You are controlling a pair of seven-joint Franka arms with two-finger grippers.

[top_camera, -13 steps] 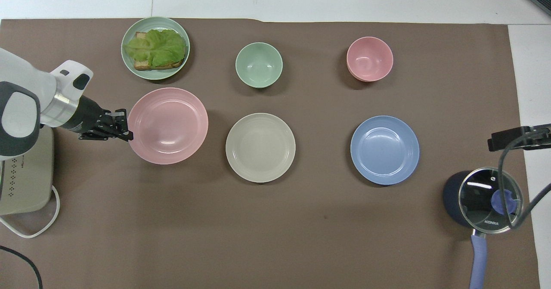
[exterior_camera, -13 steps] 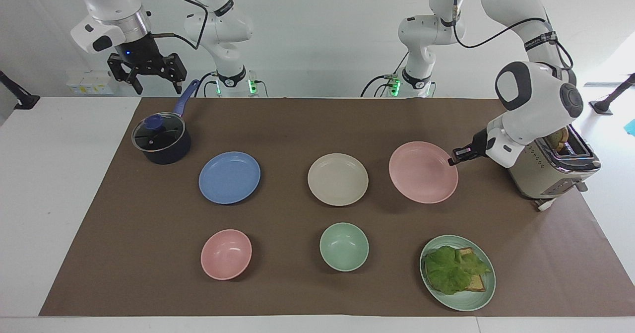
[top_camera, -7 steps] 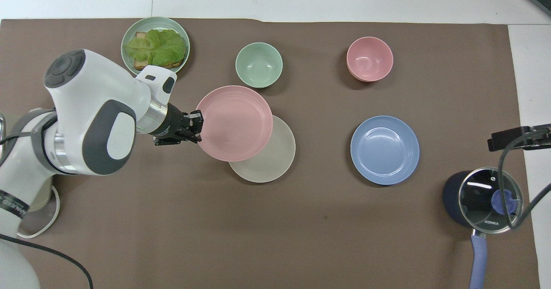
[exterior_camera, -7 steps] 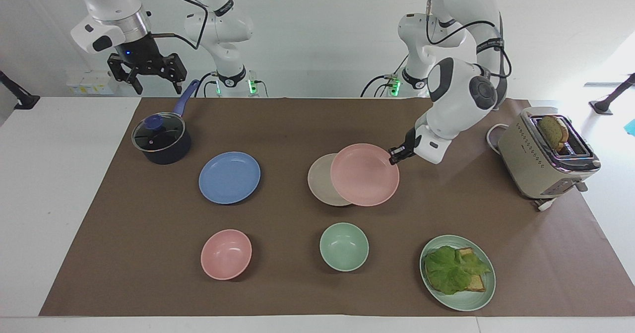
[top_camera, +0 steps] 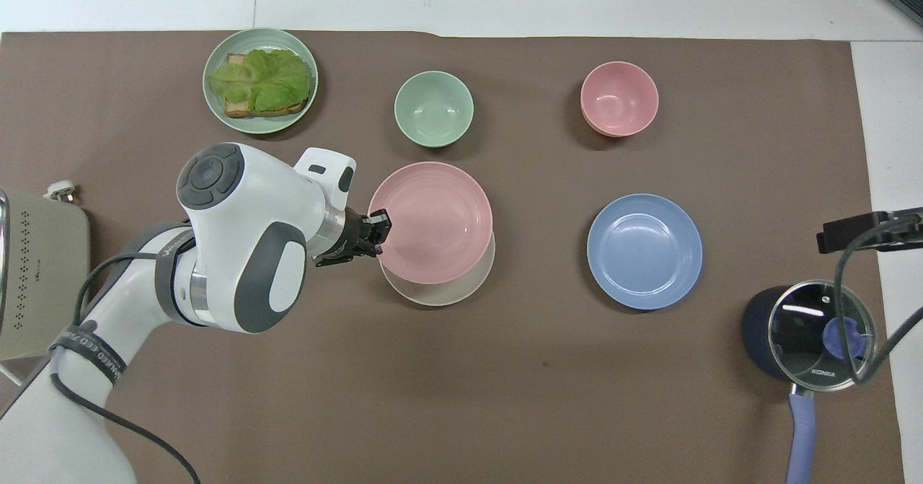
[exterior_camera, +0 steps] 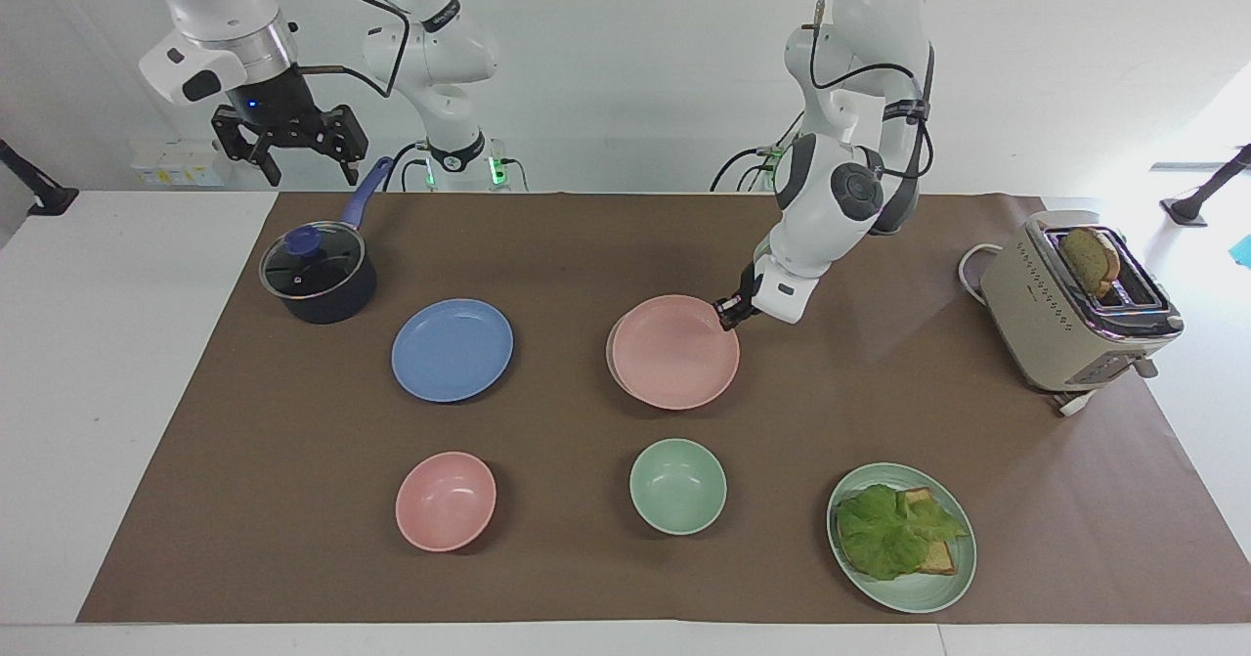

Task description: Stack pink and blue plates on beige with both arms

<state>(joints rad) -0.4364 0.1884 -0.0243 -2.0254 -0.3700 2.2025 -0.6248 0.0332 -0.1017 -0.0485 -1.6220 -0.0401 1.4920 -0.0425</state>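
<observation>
My left gripper [exterior_camera: 728, 312] is shut on the rim of the pink plate [exterior_camera: 672, 351] at the edge toward the left arm's end. It holds the plate over the beige plate [exterior_camera: 609, 351]. Only a thin sliver of beige rim [top_camera: 447, 293] shows under the pink plate [top_camera: 435, 223]. I cannot tell whether the two plates touch. The blue plate [exterior_camera: 452, 350] lies flat on the brown mat beside them, toward the right arm's end. The right gripper [exterior_camera: 311, 169] hangs open and empty, high over the table near the pot, and the arm waits.
A dark pot with a glass lid [exterior_camera: 318, 275] stands nearer to the robots than the blue plate. Farther from the robots lie a pink bowl [exterior_camera: 446, 500], a green bowl [exterior_camera: 677, 486] and a green plate with lettuce and bread [exterior_camera: 901, 536]. A toaster [exterior_camera: 1075, 309] stands at the left arm's end.
My left gripper has carried the pink plate from beside the toaster toward the middle of the table, and it now covers the beige plate. The right arm has not moved.
</observation>
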